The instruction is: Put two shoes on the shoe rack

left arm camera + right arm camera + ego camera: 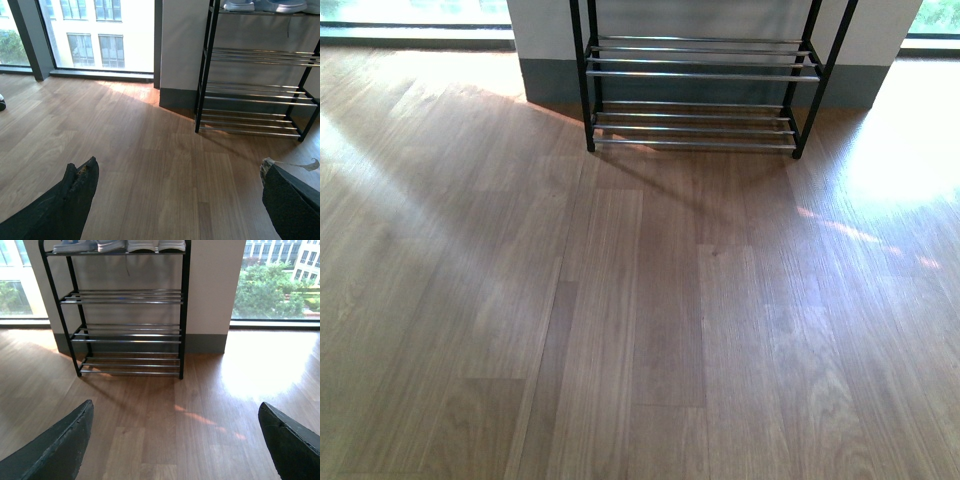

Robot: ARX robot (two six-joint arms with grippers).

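Note:
The shoe rack (pixel 695 75) stands against the wall at the far end of the wood floor; the front view shows only its two lower tiers, both bare. On its top tier sit the shoes, seen as white soles (pixel 112 245) cut off by the frame edge, and also in the left wrist view (pixel 240 5). My left gripper (pixel 179 162) is open over bare floor, well short of the shoe rack (pixel 252 95). My right gripper (pixel 176 405) is open too, facing the shoe rack (pixel 127 332) with nothing between its fingers. Neither arm shows in the front view.
A grey-skirted wall pillar (pixel 545 60) stands behind the rack. Floor-to-ceiling windows (pixel 100 35) flank it on both sides. A dark object (pixel 2 104) lies at the floor's edge in the left wrist view. Sun glare (pixel 905 150) falls on the floor at right.

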